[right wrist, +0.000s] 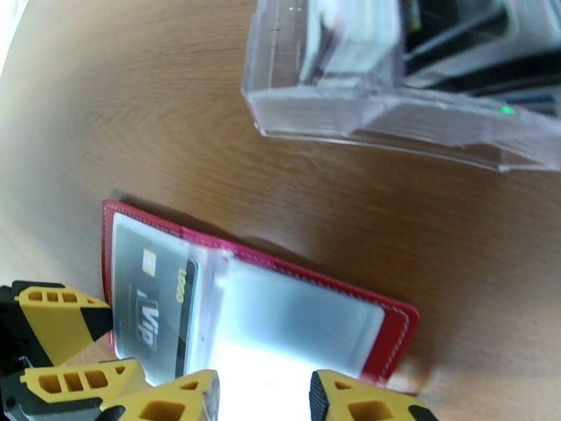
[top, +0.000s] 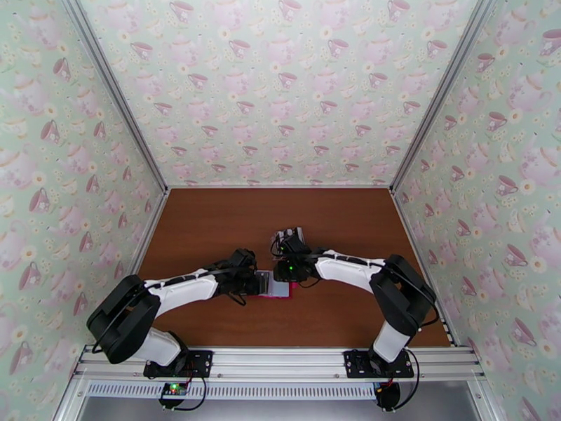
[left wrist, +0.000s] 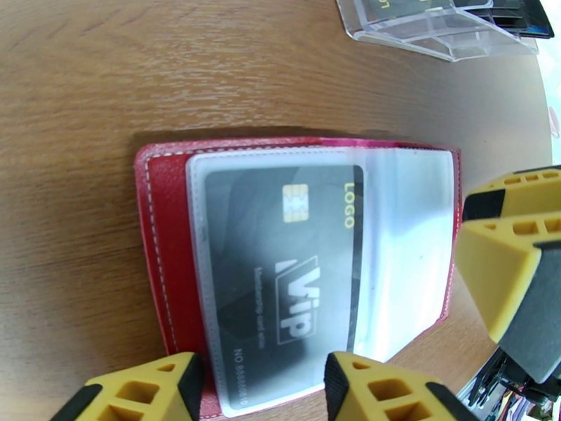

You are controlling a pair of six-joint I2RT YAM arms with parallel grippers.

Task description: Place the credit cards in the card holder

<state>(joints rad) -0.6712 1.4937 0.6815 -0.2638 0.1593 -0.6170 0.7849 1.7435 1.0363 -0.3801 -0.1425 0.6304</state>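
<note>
Small red leather-like folding wallet (top: 270, 296) (left wrist: 158, 240) (right wrist: 393, 324) lies open and flat on the brown wood-grain table (top: 210, 226), about mid-table and toward the near side, with an arm reaching in from each side. One black plastic VIP card (left wrist: 280, 261) (right wrist: 151, 303) already sits inside a clear floppy plastic sleeve (left wrist: 414, 240) (right wrist: 301, 317). More cards (left wrist: 512, 12) (right wrist: 357, 36) stand in a clear slotted plastic stand (left wrist: 435, 29) (right wrist: 365, 114) close by the wallet, not touching it. Left pincer (top: 256, 282) (left wrist: 259, 391) (right wrist: 63, 352) is part open, jaws straddling the sleeve's edge, with nothing seen clamped. Right pincer (top: 287, 271) (left wrist: 491, 219) (right wrist: 263, 398) is also part open over the empty sleeve; its tips are cut off, so I can't tell whether they touch it. Handling guess: the cards are light, stiff, thin and slick, hard to lift off a flat surface, so take one by the exposed top edge in the stand, pinching the faces. The wallet is light and soft and will likely skid, and the sleeves are limp and slippery. Pin the red cover or sleeve edge with one pincer and feed the card into the sleeve mouth edge-first with the other.
</note>
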